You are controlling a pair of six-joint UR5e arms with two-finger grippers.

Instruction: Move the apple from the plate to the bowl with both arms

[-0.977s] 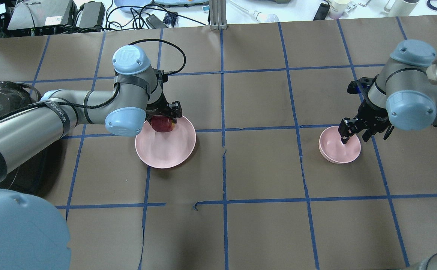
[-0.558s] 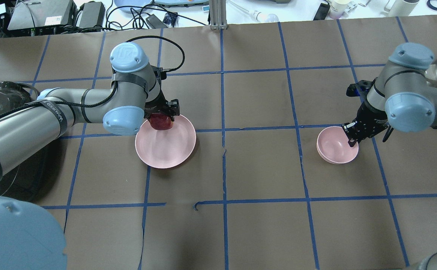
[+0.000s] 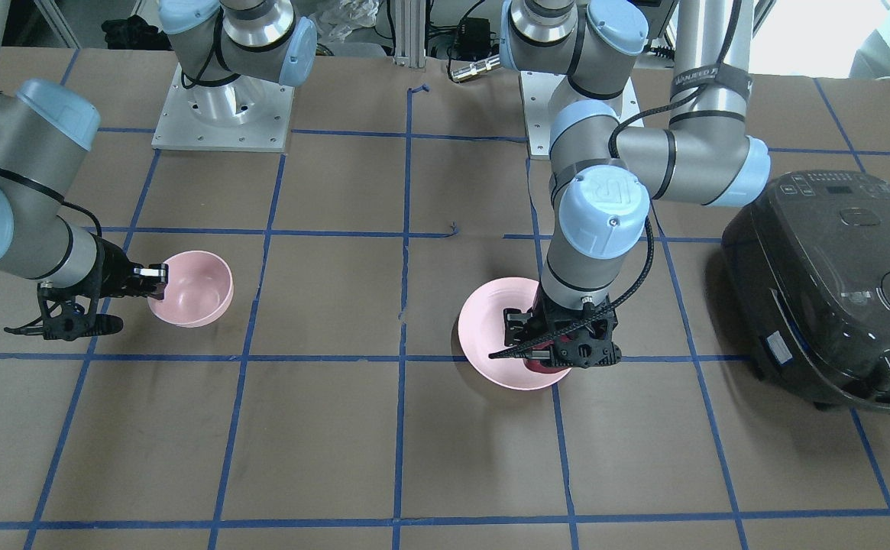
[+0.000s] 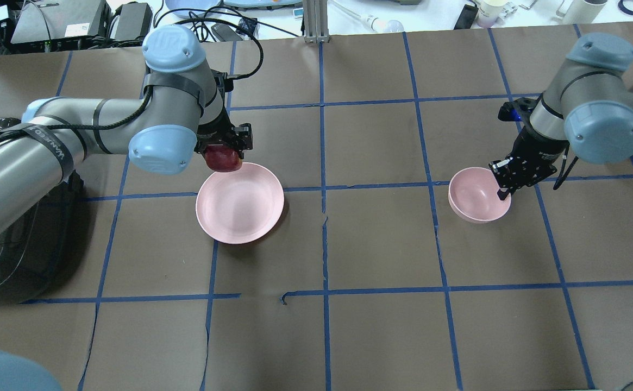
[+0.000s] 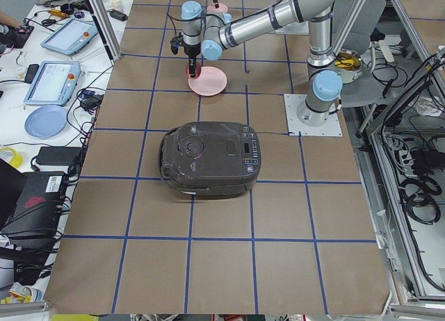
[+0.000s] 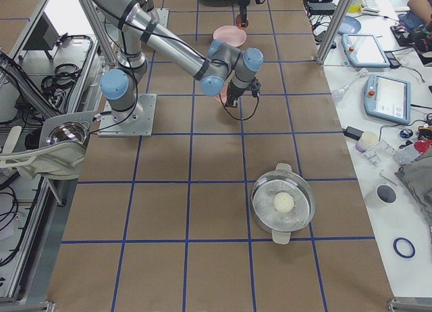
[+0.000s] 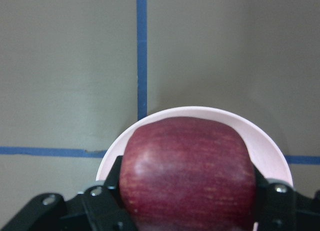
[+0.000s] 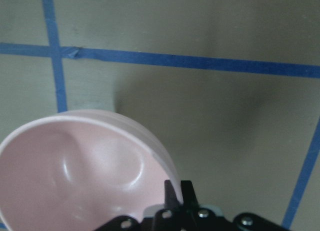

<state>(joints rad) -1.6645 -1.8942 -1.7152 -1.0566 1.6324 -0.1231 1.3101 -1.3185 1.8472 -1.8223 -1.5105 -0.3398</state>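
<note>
Overhead exterior: left hand (image 4: 225, 151) pinches the apple (image 4: 219, 159) over the edge of the plate (image 4: 240, 212). Right hand (image 4: 503, 187) pinches the rim of the tilted bowl (image 4: 472, 200), a thin hold that may slip.

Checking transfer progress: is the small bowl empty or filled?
Empty: the bowl shows a bare pink inside; the apple is clamped in the left gripper.

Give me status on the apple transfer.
Not done: left end effector is shut on the apple, held above the plate; right end effector pinches the rim of the bowl. In hand: both items. Left: bring them together, drop apple into the empty bowl.
</note>
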